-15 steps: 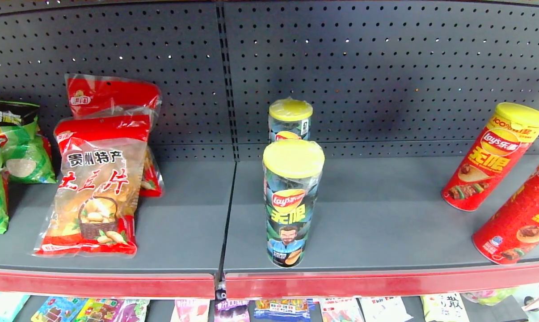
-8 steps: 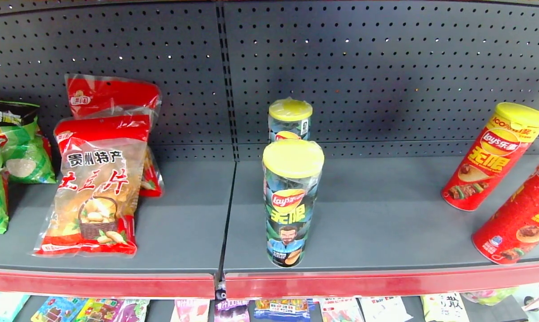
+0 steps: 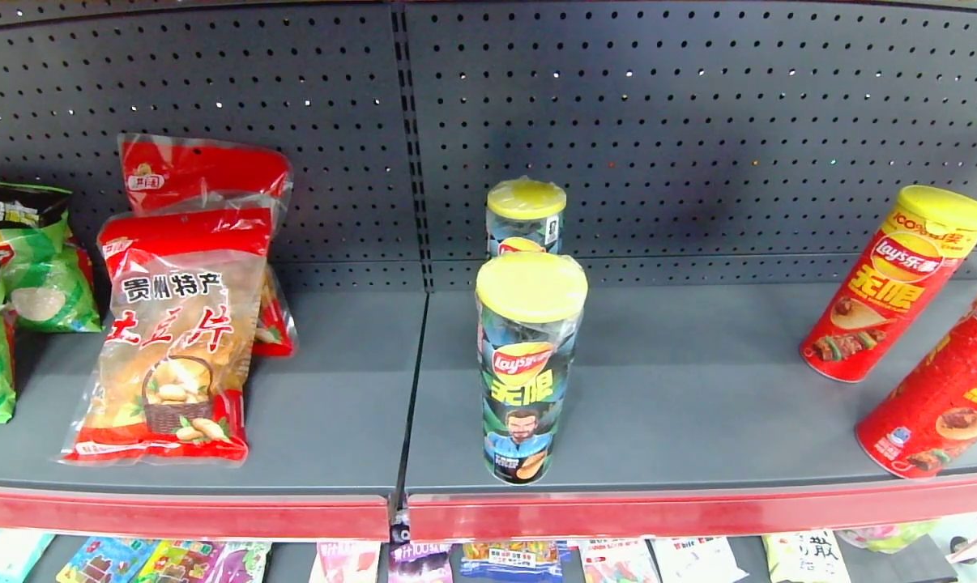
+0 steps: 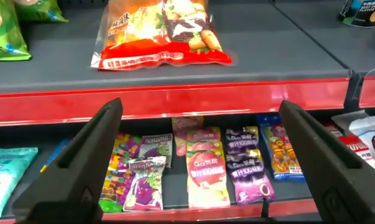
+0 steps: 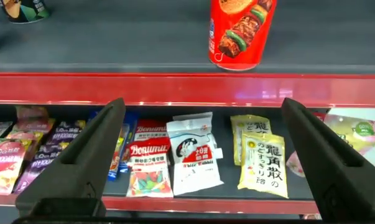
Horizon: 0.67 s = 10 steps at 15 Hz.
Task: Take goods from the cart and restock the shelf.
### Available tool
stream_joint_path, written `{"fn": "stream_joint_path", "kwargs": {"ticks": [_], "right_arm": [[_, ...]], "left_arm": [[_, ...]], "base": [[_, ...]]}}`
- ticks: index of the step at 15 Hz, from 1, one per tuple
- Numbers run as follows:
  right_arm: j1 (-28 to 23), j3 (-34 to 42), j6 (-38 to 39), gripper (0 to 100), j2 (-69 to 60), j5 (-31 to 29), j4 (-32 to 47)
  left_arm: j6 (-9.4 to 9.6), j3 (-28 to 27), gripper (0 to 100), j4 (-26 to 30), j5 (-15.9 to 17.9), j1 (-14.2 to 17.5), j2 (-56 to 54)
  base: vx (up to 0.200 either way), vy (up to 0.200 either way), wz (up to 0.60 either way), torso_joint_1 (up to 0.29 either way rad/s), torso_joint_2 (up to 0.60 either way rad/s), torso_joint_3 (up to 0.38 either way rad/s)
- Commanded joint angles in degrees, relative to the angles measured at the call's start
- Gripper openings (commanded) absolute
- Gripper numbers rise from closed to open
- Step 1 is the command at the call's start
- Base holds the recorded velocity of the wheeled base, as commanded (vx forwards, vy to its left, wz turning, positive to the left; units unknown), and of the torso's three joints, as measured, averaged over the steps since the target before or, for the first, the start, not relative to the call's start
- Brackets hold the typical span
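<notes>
Jaws spread, empty: left gripper [image 4: 199, 106] and right gripper [image 5: 203, 102] both face the shelf [image 4: 50, 106] lip; bare stretch beside red chip can [image 5: 240, 31] nearer right.

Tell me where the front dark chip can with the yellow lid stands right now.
In the head view, the dark chip can stands upright mid-shelf, near the red front edge, directly before its twin can.

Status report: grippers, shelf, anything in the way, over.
Open, empty: left gripper, right gripper. On shelf: dark cans upright centre, red cans right, bags left.
</notes>
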<state>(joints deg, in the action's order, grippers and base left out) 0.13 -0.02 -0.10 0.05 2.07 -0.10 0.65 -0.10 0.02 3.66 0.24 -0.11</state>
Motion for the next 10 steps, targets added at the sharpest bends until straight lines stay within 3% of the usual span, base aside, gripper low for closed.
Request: {"fn": "stream_joint_path", "kwargs": {"ticks": [1,3,8,10], "right_arm": [[0.0,0.0,-0.1,100,0.0,0.0,0.0],[0.0,0.0,0.0,100,0.0,0.0,0.0],[0.0,0.0,0.0,100,0.0,0.0,0.0],[0.0,0.0,0.0,100,0.0,0.0,0.0]], "left_arm": [[0.14,0.0,100,0.0,0.0,0.0,0.1],[0.06,0.0,100,0.0,-0.1,-0.1,0.1],[0.06,0.0,100,0.0,-0.1,0.0,0.1],[-0.03,0.0,100,0.0,-0.1,0.0,0.1]], "base": [[0.000,0.000,0.00,0.000,0.00,0.000],[0.000,0.000,0.00,0.000,0.00,0.000],[-0.200,0.000,0.00,0.008,0.00,-0.001],[0.000,0.000,0.00,0.000,0.00,0.000]]}}
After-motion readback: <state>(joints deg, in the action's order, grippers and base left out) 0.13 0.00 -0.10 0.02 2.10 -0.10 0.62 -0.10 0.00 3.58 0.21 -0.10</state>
